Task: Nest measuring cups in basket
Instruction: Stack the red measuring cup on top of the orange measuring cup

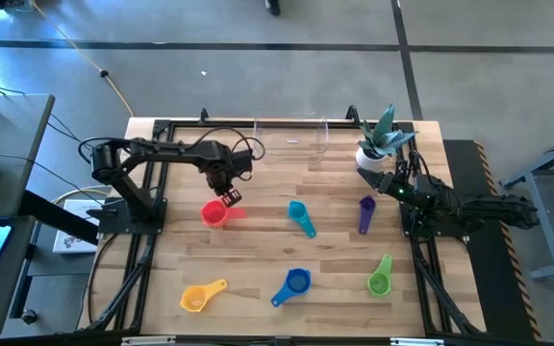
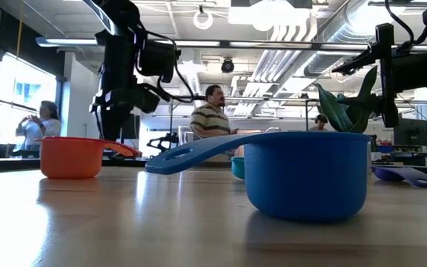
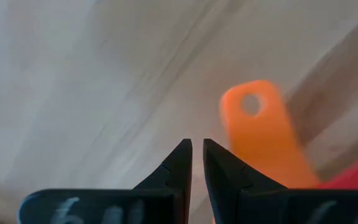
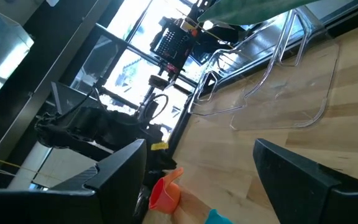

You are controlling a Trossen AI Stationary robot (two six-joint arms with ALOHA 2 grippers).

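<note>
The red cup (image 1: 214, 212) stands on the table's left half, its flat handle (image 3: 260, 130) pointing toward the table's right side. My left gripper (image 1: 223, 183) (image 3: 197, 144) hovers shut just above and beside that handle's free end (image 2: 124, 148), apart from it. My right gripper (image 1: 385, 181) (image 4: 201, 146) waits open near the right edge, beside the plant pot. The clear basket (image 1: 291, 144) (image 4: 272, 99) sits at the far edge with no cup in it. The teal (image 1: 301, 217), purple (image 1: 365, 213), green (image 1: 380, 277), blue (image 1: 291, 285) (image 2: 306, 174) and orange-yellow (image 1: 203, 295) cups lie scattered on the table.
A white pot with a green plant (image 1: 373, 152) stands at the far right, next to the basket and my right gripper. People stand in the room beyond the far edge (image 2: 212, 111). Bare wood lies between the red cup and the basket.
</note>
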